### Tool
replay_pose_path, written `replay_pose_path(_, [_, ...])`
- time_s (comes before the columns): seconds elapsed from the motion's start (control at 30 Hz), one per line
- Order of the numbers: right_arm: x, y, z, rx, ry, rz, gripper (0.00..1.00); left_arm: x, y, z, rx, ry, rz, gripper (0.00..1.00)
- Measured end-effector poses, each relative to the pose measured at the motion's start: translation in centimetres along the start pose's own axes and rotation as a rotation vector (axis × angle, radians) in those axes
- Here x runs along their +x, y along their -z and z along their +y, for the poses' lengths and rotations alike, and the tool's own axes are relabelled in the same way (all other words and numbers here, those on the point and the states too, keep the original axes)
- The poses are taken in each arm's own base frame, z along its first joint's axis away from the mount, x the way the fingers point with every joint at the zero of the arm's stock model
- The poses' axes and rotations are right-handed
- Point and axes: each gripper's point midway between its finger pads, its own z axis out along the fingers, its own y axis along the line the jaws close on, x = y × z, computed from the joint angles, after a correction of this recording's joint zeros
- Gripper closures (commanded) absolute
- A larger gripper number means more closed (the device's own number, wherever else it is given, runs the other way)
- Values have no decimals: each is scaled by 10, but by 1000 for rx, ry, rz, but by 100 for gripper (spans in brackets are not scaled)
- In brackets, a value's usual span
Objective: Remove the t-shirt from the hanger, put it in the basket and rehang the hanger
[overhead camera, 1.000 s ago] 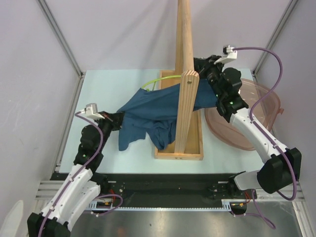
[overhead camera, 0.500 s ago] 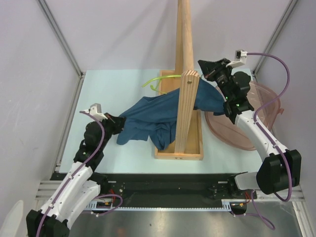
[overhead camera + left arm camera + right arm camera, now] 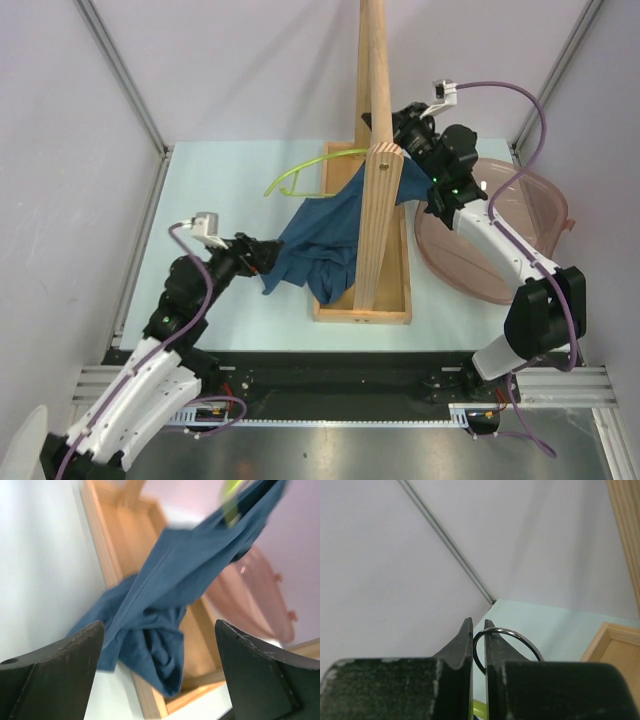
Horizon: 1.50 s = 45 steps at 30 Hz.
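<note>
Item count: one dark teal-blue plain fabric t-shirt (image 3: 325, 235), one thin lime-green clothes hanger (image 3: 300, 176) with a small silver wire hook (image 3: 512, 637), one tall wooden pole stand (image 3: 374, 110) set in a shallow wooden tray, one translucent pink plastic bowl (image 3: 520, 245), two arms. The t-shirt is draped from beside the pole down into the tray and over its left wall onto the pale mint table (image 3: 215, 195); its upper end passes behind the pole and shows again on the pole's right side. One bare arm of the hanger is seen projecting from the shirt towards 10 o'clock. The right gripper (image 3: 395, 125) is held at 1 o'clock of the shirt, its fingers (image 3: 462, 650) pinched nearly together on the silver hook. The left gripper (image 3: 263, 258) is placed at 8 o'clock of the shirt, jaws spread wide with nothing between them, the shirt's lower folds just ahead. The bowl is found at 3 o'clock of the tray, its rim just beside the tray wall and reaching the table's right edge. Bare table is left from 9 to 11 o'clock of the stand; white walls enclose the left, back and right sides.
</note>
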Motion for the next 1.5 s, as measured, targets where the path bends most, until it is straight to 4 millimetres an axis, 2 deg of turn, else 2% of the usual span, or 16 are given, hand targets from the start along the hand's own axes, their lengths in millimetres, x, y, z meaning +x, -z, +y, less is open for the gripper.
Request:
replay_pose_path(0.13, [20,-6,7,-40,12,63,100,-60,26,-26,14,-67,-143,3])
replay_pose_path(0.23, [26,-8,17,-90,22,94,100,-112,35,-56,35,-109,-212,1])
replay_pose_path(0.3, [29,-8,25,-127,23,114,100,-136,37,-73,50,-137,-229,0])
replay_pose_path(0.37, [35,-8,33,-172,23,137,100,-155,31,-92,81,-185,-209,1])
replay_pose_path(0.47, [46,-7,44,-231,20,174,100,-164,10,-109,115,-235,-135,2])
replay_pose_path(0.57, [58,-5,55,-283,15,213,100,-157,-17,-118,159,-260,-38,3])
replay_pose_path(0.7, [65,-1,69,-343,16,247,100,-114,-51,-104,160,-247,144,5])
replay_pose_path(0.8, [66,1,76,-376,21,254,100,-87,-61,-94,144,-240,242,7])
replay_pose_path(0.9, [68,3,82,-400,27,263,100,-71,-59,-100,168,-246,293,14])
replay_pose_path(1.03, [71,5,87,-422,33,273,100,-56,-48,-110,211,-260,321,37])
replay_pose_path(1.17, [74,6,93,-444,36,282,100,-42,-38,-106,209,-261,348,54])
replay_pose_path(1.27, [75,7,97,-453,37,285,100,-33,-33,-99,195,-254,366,79])
replay_pose_path(1.3, [76,7,97,-455,42,285,100,-31,-32,-98,192,-255,370,91])
replay_pose_path(1.37, [77,7,98,-458,48,285,86,-26,-29,-99,209,-264,382,100])
replay_pose_path(1.43, [79,7,98,-458,43,295,69,-26,-27,-102,219,-269,379,100])
replay_pose_path(1.5, [79,7,100,-461,43,294,57,-27,-25,-101,212,-272,374,100])
